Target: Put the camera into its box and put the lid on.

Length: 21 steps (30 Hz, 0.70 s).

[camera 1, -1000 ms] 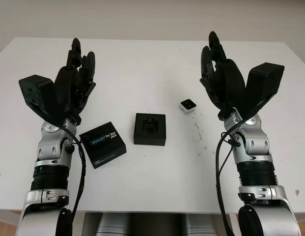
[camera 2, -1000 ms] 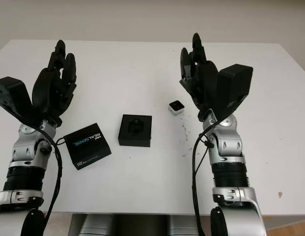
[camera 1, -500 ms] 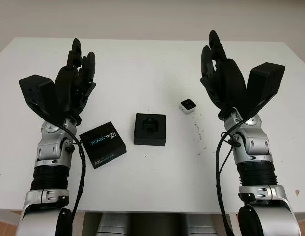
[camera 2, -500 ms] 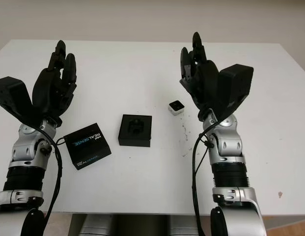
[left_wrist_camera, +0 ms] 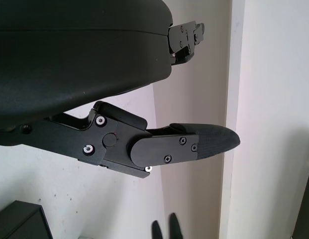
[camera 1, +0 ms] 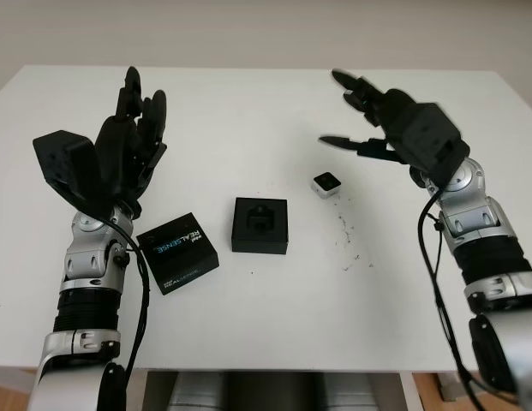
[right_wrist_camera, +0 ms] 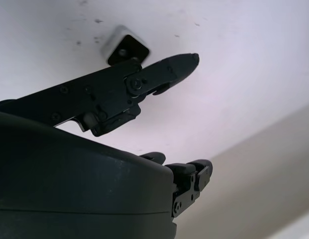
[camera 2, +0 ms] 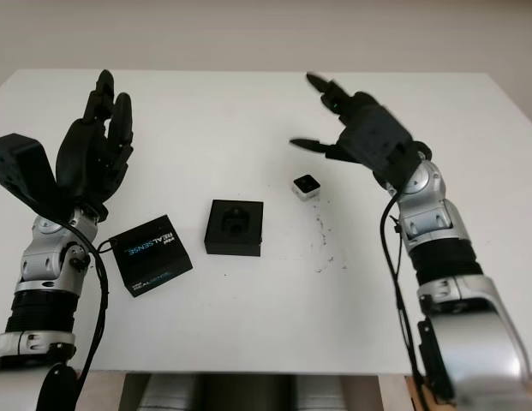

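Note:
The small silver camera [camera 1: 326, 184] with a dark face lies on the white table, right of centre; the right wrist view shows it as a cube [right_wrist_camera: 125, 48] past a finger. The open black box [camera 1: 260, 224] with its moulded insert sits mid-table. Its black lid [camera 1: 177, 252], printed REALSENSE, lies flat to the box's left. My right hand [camera 1: 368, 116] is open and about level, hovering above and just behind the camera without touching it. My left hand [camera 1: 128, 137] is open and held about level above the table, behind the lid.
The white table [camera 1: 266, 111] has free room behind the objects and along its front. A few dark specks [camera 1: 347, 248] mark the surface right of the box. The table's front edge runs close to both forearms.
My right hand has swung from pointing forward to pointing more to the left, its fingers now reaching over the area behind the camera. The left hand, box, lid and camera have not moved.

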Motion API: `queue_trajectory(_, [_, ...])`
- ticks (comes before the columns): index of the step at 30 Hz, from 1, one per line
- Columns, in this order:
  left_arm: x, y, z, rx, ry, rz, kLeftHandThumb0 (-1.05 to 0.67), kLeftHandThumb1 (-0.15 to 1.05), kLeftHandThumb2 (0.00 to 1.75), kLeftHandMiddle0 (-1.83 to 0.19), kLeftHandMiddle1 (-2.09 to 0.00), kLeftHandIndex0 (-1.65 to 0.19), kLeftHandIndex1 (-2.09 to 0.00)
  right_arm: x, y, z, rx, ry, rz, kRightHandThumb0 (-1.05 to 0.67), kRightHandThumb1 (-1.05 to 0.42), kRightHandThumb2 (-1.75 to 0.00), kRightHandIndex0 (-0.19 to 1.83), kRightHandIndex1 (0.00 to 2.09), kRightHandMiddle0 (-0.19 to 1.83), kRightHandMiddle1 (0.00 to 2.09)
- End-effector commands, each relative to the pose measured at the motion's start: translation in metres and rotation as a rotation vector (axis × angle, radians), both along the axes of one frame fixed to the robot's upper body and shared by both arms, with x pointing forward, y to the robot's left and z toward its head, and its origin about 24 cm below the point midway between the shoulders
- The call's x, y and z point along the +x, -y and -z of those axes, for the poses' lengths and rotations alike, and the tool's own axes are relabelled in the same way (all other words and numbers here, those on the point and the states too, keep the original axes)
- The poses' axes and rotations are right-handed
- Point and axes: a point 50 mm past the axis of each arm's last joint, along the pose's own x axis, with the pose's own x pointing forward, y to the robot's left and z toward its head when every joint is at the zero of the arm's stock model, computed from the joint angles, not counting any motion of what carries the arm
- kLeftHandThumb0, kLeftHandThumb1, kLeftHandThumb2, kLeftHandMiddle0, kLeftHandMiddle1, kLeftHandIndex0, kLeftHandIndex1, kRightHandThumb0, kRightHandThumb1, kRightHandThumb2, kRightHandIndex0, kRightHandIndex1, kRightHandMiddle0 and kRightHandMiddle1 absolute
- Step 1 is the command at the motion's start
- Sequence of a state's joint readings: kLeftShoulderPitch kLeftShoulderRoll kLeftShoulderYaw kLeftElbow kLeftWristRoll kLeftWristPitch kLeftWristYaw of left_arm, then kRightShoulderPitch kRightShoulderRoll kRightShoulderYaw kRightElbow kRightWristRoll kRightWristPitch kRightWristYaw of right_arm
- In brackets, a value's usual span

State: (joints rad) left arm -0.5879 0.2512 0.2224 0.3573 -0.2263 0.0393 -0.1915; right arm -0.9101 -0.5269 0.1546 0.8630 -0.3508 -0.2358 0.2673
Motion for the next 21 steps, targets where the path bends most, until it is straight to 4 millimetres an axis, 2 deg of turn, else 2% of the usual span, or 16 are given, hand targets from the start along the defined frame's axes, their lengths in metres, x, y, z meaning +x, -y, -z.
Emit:
queue_trajectory(1, [-0.001, -0.002, -0.006, 0.004, 0.024, -0.003, -0.68, 1.05, 0.46, 0.19, 0.00, 0.19, 0.00, 0.003, 0.002, -0.010, -0.082, 0.008, -0.024, -0.40, -0.86, -0.04, 0.34, 0.21, 0.33, 0.20])
queue_trajectory(8, [-0.001, -0.003, -0.006, 0.006, 0.023, -0.008, -0.68, 1.05, 0.46, 0.19, 0.00, 0.19, 0.00, 0.009, 0.004, -0.016, -0.423, 0.006, -0.038, -0.42, -0.82, -0.04, 0.32, 0.17, 0.37, 0.18])
queue_trajectory(9, [-0.001, -0.003, -0.006, 0.005, 0.022, -0.010, -0.68, 1.05, 0.46, 0.19, 0.00, 0.19, 0.00, 0.010, 0.004, -0.018, -0.454, 0.003, -0.036, -0.38, -0.83, -0.05, 0.30, 0.15, 0.37, 0.17])
queue_trajectory(13, [-0.001, -0.003, -0.005, -0.006, 0.018, -0.009, -0.68, 1.05, 0.45, 0.19, 0.00, 0.19, 0.00, 0.012, 0.003, -0.021, -0.539, 0.004, -0.043, -0.30, -0.85, -0.06, 0.27, 0.11, 0.36, 0.13])
queue_trajectory(21, [-0.001, -0.004, -0.006, 0.009, 0.022, -0.010, -0.68, 1.05, 0.47, 0.19, 0.00, 0.19, 0.00, 0.014, -0.003, -0.017, -0.674, 0.037, -0.065, -0.33, -0.86, -0.06, 0.31, 0.10, 0.39, 0.10])
